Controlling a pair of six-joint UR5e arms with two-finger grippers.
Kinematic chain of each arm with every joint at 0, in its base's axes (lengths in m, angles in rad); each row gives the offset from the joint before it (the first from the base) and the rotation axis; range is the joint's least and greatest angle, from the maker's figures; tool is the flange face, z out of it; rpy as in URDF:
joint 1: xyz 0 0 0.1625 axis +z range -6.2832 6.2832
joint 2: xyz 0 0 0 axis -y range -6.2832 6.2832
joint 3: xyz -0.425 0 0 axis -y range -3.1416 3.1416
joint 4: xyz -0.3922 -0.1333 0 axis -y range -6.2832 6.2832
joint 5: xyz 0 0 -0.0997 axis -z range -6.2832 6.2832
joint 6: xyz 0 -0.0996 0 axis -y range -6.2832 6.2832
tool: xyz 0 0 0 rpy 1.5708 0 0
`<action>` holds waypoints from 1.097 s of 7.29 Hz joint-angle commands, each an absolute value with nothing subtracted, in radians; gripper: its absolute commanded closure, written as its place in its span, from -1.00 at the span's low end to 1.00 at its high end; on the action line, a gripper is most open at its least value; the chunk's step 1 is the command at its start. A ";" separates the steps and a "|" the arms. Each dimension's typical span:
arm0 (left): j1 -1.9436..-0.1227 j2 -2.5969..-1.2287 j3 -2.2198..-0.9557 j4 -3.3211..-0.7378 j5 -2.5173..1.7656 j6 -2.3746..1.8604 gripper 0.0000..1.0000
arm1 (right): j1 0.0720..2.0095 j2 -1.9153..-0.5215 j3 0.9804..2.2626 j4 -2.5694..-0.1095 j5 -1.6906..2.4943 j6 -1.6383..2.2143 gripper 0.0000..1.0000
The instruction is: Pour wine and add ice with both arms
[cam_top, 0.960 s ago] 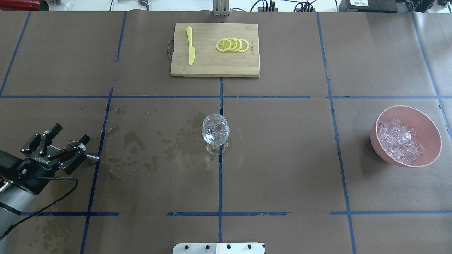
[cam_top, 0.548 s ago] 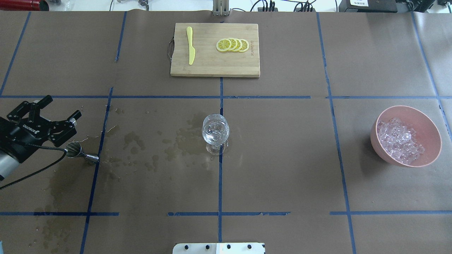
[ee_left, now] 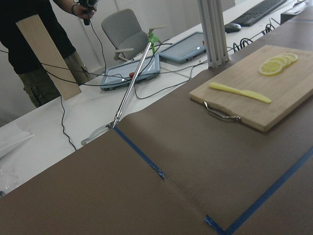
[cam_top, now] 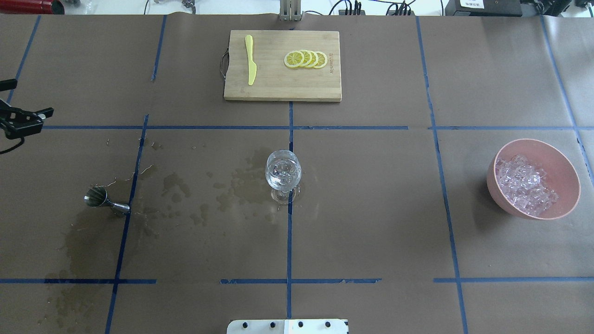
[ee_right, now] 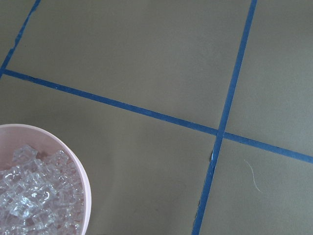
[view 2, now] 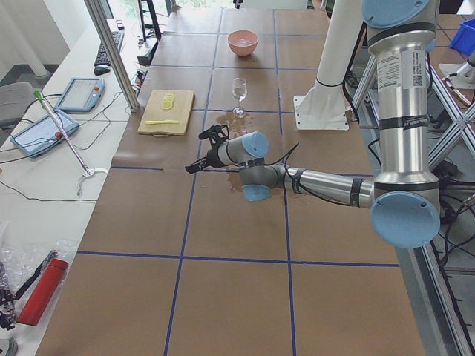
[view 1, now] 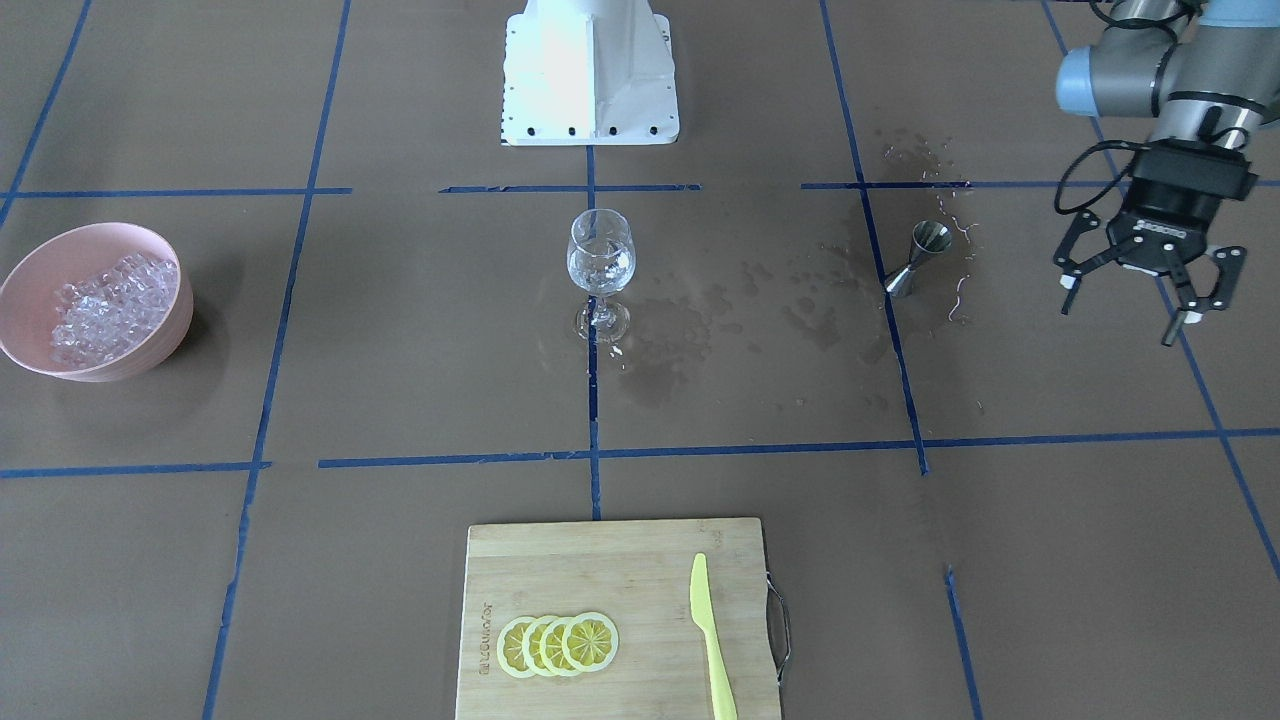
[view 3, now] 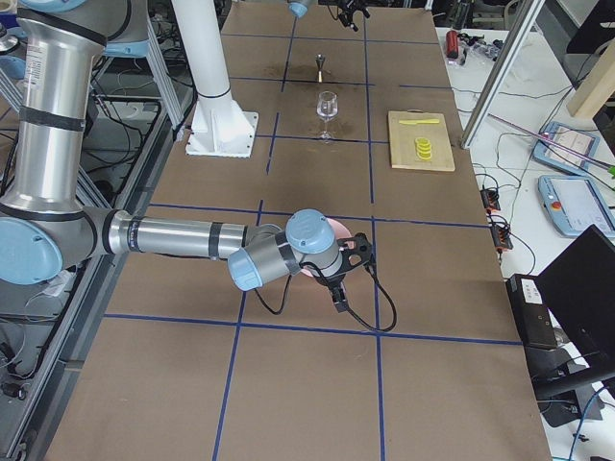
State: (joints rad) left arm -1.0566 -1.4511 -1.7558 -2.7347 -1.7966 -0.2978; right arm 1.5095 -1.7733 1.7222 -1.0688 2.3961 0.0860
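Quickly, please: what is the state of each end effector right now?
Left end effector: open, holding nothing.
Right end effector: open, holding nothing.

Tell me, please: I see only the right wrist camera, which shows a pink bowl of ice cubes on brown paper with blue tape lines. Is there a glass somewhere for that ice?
Observer: Yes. A wine glass stands upright at the middle of the table, well apart from the pink bowl.
Operator: Is anything near the glass?
Observer: A small metal jigger sits on the robot's left side of it, among wet stains.
Operator: And where is the other arm?
Observer: The left gripper hangs open and empty, further to the robot's left than the jigger, touching nothing.
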 commanded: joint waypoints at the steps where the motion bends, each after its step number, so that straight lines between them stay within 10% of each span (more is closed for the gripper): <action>1: -1.286 -1.460 -1.746 -2.526 -2.047 -0.249 -1.00 | 1.509 -1.775 1.720 -1.069 2.396 0.084 -1.00; 8: -1.585 -1.508 -1.716 -1.565 -2.192 -0.072 -1.00 | 1.509 -1.778 1.720 -1.069 2.396 0.086 -1.00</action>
State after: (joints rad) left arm -1.5604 -1.4975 -1.7168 -1.7369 -2.1558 -0.0722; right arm 1.5095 -1.7782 1.7209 -1.0690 2.3961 0.0854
